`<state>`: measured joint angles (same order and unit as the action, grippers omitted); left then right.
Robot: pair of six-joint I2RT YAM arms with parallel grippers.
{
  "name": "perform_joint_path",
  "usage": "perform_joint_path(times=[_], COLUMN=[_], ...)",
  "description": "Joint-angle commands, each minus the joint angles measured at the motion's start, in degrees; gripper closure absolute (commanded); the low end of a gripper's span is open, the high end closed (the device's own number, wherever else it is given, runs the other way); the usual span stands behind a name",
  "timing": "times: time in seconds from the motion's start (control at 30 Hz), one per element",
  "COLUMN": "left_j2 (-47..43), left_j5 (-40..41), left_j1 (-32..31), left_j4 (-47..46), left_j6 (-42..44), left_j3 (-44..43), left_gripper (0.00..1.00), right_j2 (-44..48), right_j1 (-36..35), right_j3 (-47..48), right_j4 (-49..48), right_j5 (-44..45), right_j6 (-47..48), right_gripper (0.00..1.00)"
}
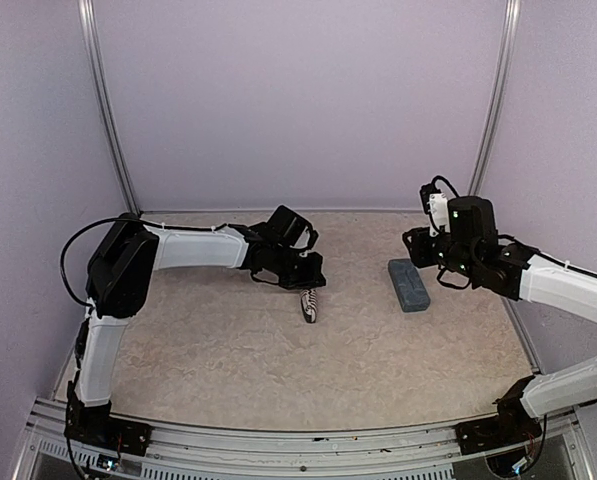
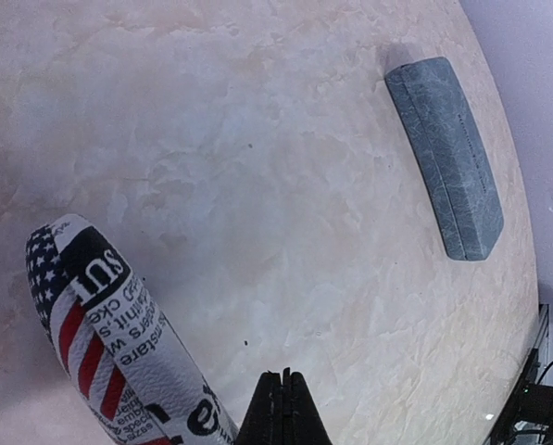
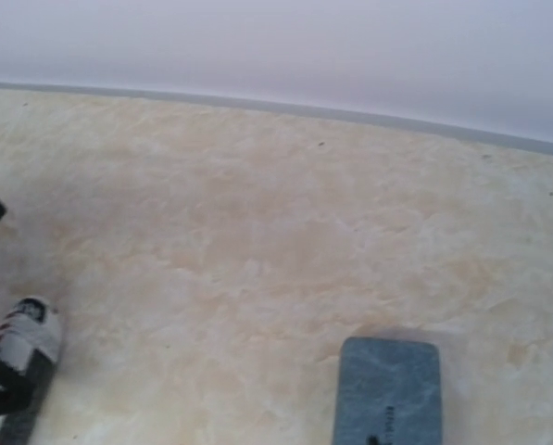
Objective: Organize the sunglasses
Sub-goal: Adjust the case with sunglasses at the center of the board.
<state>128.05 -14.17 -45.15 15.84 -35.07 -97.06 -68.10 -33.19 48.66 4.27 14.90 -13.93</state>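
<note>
The left gripper (image 2: 281, 380), fingers pressed together on nothing, is hovering just beside the pouch (image 2: 119, 343). The right gripper (image 1: 418, 245) is hanging over the case (image 2: 447, 153); I cannot tell how its jaws stand. No sunglasses are showing, so they are probably already stowed and the left gripper likely still has to move the pouch.

Closed hand (image 2: 282, 382) hangs beside printed pouch (image 2: 119, 362), blue-grey case (image 2: 447, 153) well apart.
</note>
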Motion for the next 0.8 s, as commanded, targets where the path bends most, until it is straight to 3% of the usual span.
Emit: perform_joint_path(times=[0.0,0.53,0.77], left_j2=[-0.69,-8.43,-12.72], left_j5=[5.08,7.45,5.95], left_j1=[0.35,2.41,3.57], left_j4=[5.17,3.07,1.3], left_j6=[2.31,3.75,3.85], left_j3=[0.57,11.36,12.94], left_gripper=[1.0,1.0,1.0], right_j2=[1.16,-0.39,-0.72], right_j1=[0.58,1.09,2.03], right_j3=[-1.32,0.1,0.64], right_j4=[-2.09,-1.9,-0.6], right_j5=[3.58,5.26,5.63], right_j6=[1.09,1.41,1.92], right_gripper=[0.59,0.41,0.25])
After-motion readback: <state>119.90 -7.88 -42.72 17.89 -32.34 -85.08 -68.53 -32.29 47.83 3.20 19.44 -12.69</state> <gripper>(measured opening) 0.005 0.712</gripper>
